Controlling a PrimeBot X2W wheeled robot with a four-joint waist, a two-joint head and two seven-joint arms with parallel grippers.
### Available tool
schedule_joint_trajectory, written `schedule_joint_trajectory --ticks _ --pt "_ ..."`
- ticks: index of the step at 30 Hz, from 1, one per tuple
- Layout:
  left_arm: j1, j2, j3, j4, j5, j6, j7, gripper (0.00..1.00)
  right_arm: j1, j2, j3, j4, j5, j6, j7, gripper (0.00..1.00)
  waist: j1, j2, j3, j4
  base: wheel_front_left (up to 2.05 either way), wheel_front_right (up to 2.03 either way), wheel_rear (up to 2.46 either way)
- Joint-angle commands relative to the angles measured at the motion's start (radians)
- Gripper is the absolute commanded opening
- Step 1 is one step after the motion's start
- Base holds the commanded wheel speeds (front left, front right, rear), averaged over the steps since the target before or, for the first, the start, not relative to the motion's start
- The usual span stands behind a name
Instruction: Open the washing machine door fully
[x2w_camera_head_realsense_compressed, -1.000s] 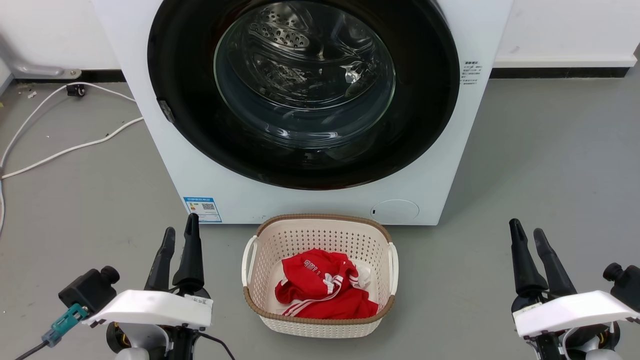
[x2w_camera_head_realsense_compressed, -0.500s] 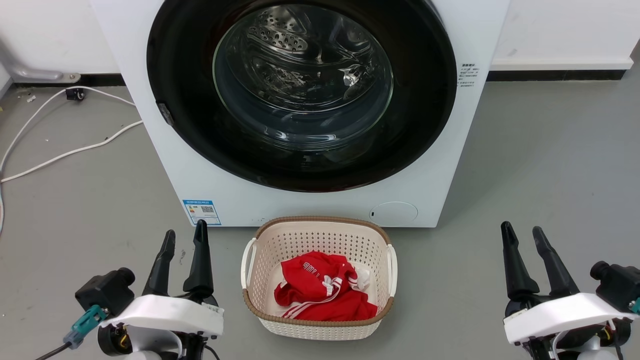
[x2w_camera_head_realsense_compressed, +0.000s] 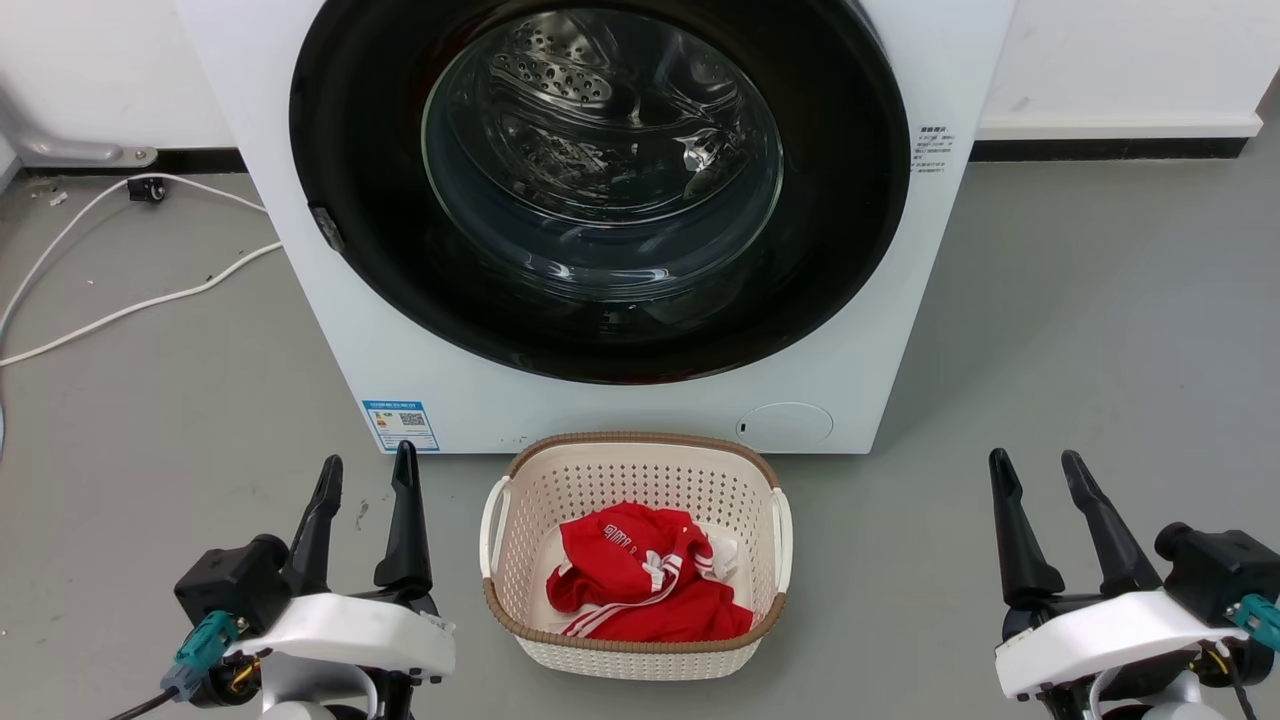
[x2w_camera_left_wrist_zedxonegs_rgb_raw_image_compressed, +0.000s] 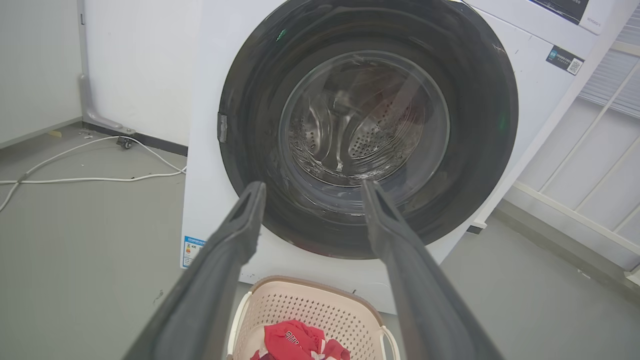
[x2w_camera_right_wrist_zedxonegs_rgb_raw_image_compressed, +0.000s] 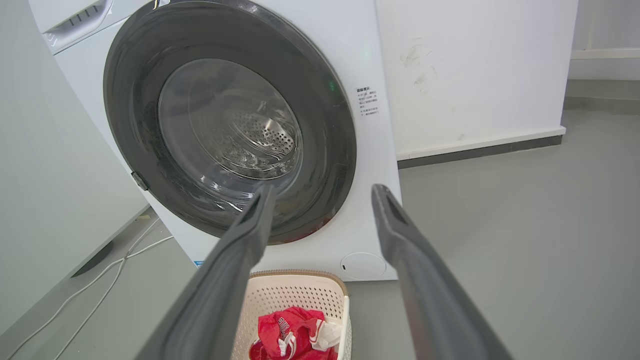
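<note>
Door: the washing machine door (x2w_camera_head_realsense_compressed: 600, 180) is sitting shut, flush in the front of the white washing machine (x2w_camera_head_realsense_compressed: 400, 350) and facing you. Its glass bowl is showing the steel drum behind it.
Door rim: a small grey tab (x2w_camera_head_realsense_compressed: 325, 225) is showing on the black rim, on your left side.
Left claw: your left claw (x2w_camera_head_realsense_compressed: 368, 455) is hovering low at your left, fingers apart and empty, well short of the door.
Right claw: your right claw (x2w_camera_head_realsense_compressed: 1035, 456) is hovering low at your right, fingers apart and empty, well short of the door.
Basket: a cream laundry basket (x2w_camera_head_realsense_compressed: 640, 655) is standing on the grey floor (x2w_camera_head_realsense_compressed: 1100, 330), just in front of the machine and between your two claws.
Contents: a red garment (x2w_camera_head_realsense_compressed: 640, 585) with white stripes is lying crumpled inside the basket.
Cable: a white cable (x2w_camera_head_realsense_compressed: 130, 310) is trailing across the floor to the left of the machine.
</note>
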Motion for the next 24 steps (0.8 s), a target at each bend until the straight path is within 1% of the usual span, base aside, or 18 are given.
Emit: schedule_joint_trajectory --ticks 1,24 --pt "0.001 0.008 -0.004 -0.008 0.029 0.007 -0.009 1.0 -0.002 0.0 0.003 -0.013 -0.03 0.0 -0.009 1.0 -0.0001 0.0 0.0 0.0 0.0 0.0 0.0" --pt "0.017 0.016 -0.03 -0.021 0.233 0.048 -0.059 1.0 0.014 0.001 0.03 -0.038 -0.234 0.0 -0.029 1.0 -0.0001 0.0 -0.001 -0.006 0.0 0.0 0.0"
